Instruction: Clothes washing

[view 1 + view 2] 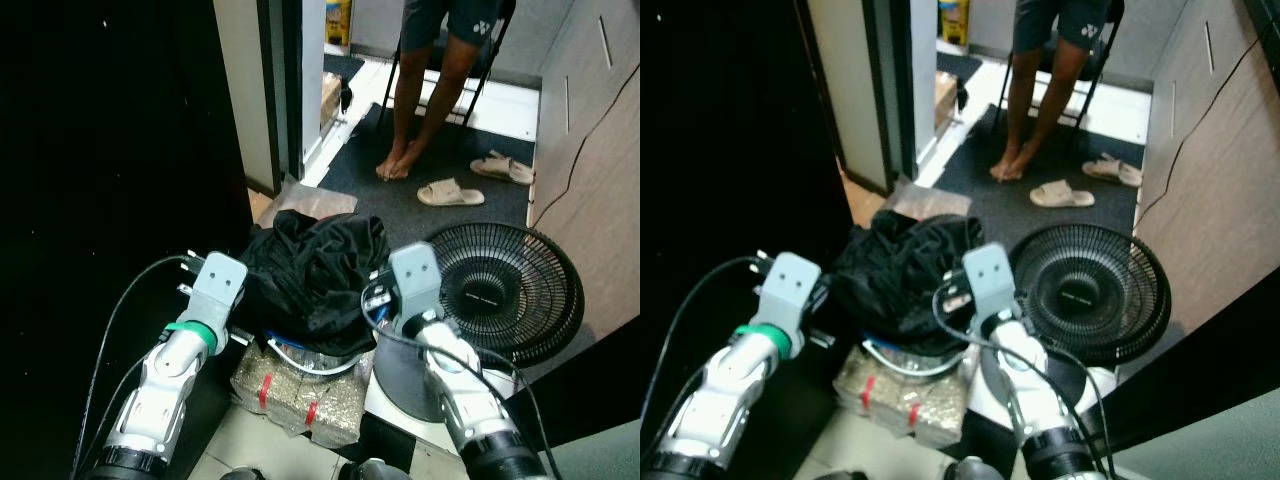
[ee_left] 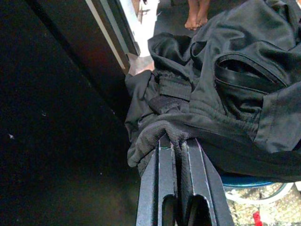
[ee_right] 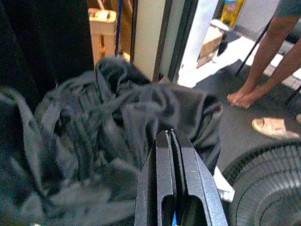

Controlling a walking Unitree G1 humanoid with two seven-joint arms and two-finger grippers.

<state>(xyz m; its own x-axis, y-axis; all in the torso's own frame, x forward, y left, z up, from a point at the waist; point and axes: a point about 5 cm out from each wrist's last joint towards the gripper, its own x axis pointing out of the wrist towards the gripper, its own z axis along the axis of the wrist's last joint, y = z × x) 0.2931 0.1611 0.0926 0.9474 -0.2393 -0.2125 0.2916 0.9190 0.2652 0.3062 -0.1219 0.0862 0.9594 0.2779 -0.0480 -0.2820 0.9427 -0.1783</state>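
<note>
1. Clothes (image 1: 315, 270), a black heap, lie on a basin with a blue and white rim (image 1: 300, 358). The basin stands on a packed bundle (image 1: 300, 392) on the floor. In the left eye view the left gripper (image 1: 250, 290) reaches into the near left side of the heap and the right gripper (image 1: 375, 285) into its right side; the fingers of both are hidden by wrist and cloth here. A black fan (image 1: 505, 290) lies just beside the right arm. Further back a person's bare legs (image 1: 420, 110) stand near two sandals (image 1: 450, 191).

2. The right eye view gives the same scene: clothes (image 1: 902, 268) between the two wrists, fan (image 1: 1090, 295) at the right.

3. In the left wrist view the two fingers (image 2: 160, 179) are closed on a fold of the black cloth (image 2: 164, 129), which bunches over their tips. The rest of the heap spreads beyond them.

4. In the right wrist view the fingers (image 3: 163, 165) are pressed together, and their tips touch the cloth (image 3: 155, 108). Whether they pinch any fabric, I cannot tell.
</note>
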